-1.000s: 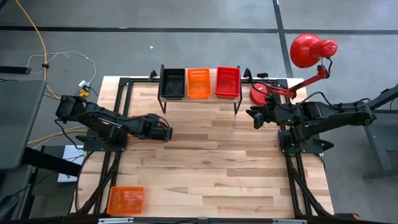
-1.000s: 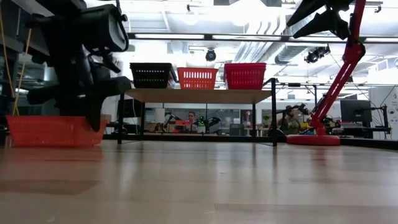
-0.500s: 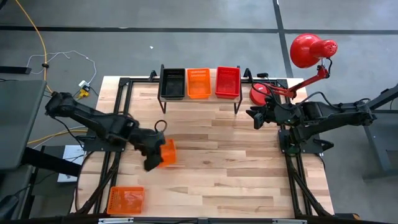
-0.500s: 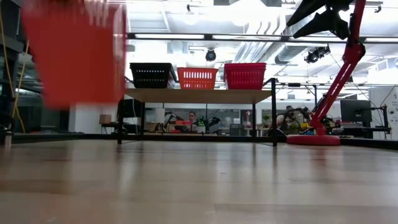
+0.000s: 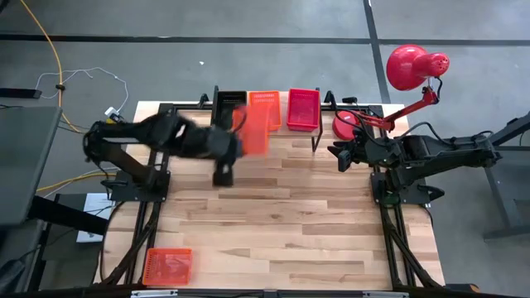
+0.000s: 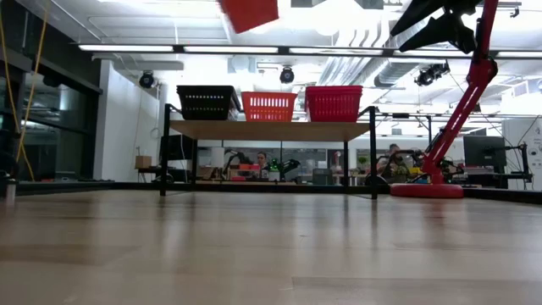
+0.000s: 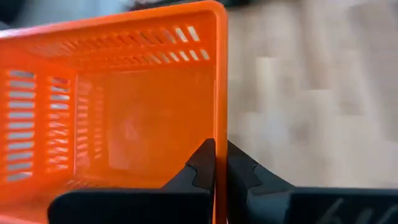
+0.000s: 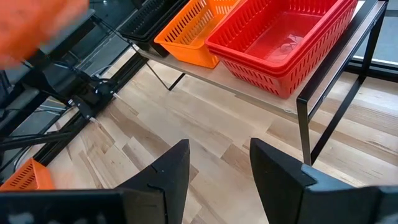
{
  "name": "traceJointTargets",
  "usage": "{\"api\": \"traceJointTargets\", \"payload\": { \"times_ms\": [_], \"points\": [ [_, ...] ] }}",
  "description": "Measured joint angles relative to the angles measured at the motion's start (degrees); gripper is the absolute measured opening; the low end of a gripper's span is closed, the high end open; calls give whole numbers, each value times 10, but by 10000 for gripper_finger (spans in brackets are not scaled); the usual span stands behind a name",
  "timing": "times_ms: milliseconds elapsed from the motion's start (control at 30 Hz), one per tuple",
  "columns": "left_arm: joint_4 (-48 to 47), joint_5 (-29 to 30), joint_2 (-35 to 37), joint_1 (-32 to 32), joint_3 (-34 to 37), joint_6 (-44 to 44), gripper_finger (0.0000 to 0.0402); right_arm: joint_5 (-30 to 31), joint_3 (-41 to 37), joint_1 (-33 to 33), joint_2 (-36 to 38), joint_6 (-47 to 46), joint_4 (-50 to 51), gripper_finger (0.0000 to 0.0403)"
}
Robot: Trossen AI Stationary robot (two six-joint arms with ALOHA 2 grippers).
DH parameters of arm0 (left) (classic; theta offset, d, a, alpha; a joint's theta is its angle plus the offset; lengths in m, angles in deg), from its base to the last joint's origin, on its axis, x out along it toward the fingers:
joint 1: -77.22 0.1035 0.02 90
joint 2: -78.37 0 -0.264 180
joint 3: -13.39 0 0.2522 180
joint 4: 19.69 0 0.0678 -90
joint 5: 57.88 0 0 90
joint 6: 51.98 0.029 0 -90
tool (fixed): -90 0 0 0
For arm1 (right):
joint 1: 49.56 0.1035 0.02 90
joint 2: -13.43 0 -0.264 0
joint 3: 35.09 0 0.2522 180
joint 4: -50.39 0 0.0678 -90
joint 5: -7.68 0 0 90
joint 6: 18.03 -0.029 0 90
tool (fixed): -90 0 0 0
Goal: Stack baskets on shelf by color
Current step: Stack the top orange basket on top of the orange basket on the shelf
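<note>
My left gripper (image 5: 234,142) is shut on an orange mesh basket (image 5: 255,131), high above the table just in front of the shelf (image 5: 273,132). The basket shows at the top of the low view (image 6: 248,13). On the shelf's wooden top (image 6: 271,130) stand a black basket (image 5: 230,110), an orange basket (image 5: 265,103) and a red basket (image 5: 303,109), each on its bottom. Another orange basket (image 5: 168,266) lies on the table at the near left corner. My right gripper (image 8: 217,168) is open and empty, right of the shelf. My left gripper pinches one side wall of the orange basket at its rim (image 7: 219,134), one finger (image 7: 204,163) inside the basket and one (image 7: 241,169) outside. It comes at the basket from the table's left. The basket is lifted clear of the table and the shelf.
A red desk lamp (image 5: 414,66) stands on its round base (image 5: 348,124) at the far right, beside the shelf. Black frame rails (image 5: 161,132) run along the table's sides. The middle of the wooden table (image 5: 290,207) is bare wood.
My left gripper has risen from the table with the orange basket and gone toward the far edge and the shelf. The basket, on the table a second ago, is now lifted clear and high above it.
</note>
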Motion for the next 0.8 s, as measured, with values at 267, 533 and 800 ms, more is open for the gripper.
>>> {"api": "traceJointTargets", "payload": {
  "times_ms": [267,533,800],
  "points": [
    [5,11,-86,155,-57,151,0,2,0,0,0,-1,0,156],
    [64,-61,-151,240,-57,187,0,11,0,0,0,-3,0,156],
    [54,-65,-181,248,-57,191,0,11,0,0,0,-2,0,156]
  ]
}}
